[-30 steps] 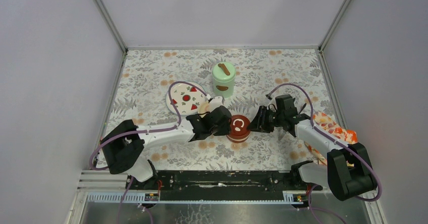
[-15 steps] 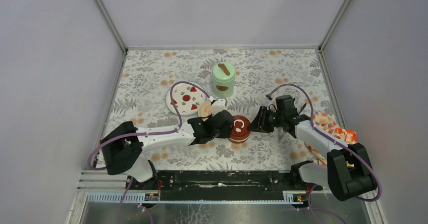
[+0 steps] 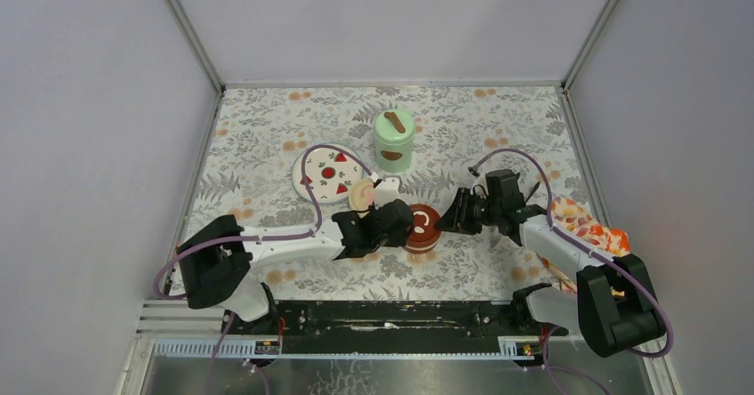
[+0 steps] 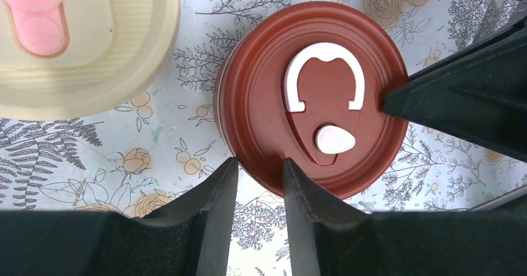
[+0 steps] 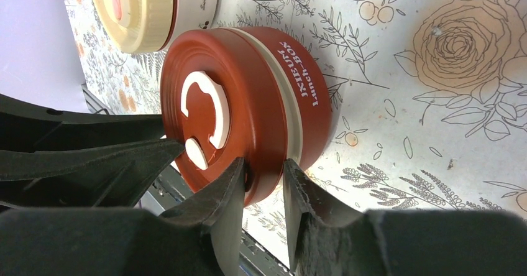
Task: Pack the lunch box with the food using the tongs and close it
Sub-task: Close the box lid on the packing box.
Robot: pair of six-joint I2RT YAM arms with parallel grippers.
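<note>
Over floral tablecloth, we are viewing arms stretched inward: left gripper narrowly parted at dark-red lid, right gripper pinching its rim.

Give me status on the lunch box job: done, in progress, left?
In progress, by the look of it: jar lidded, cream bowl lidded, plate looks bare. In hand: left claw and right claw sit at the rim of the red lid, which is on the red bowl; whether either grips it is unclear. Left: probably just seating that lid, if it isn't tight.
</note>
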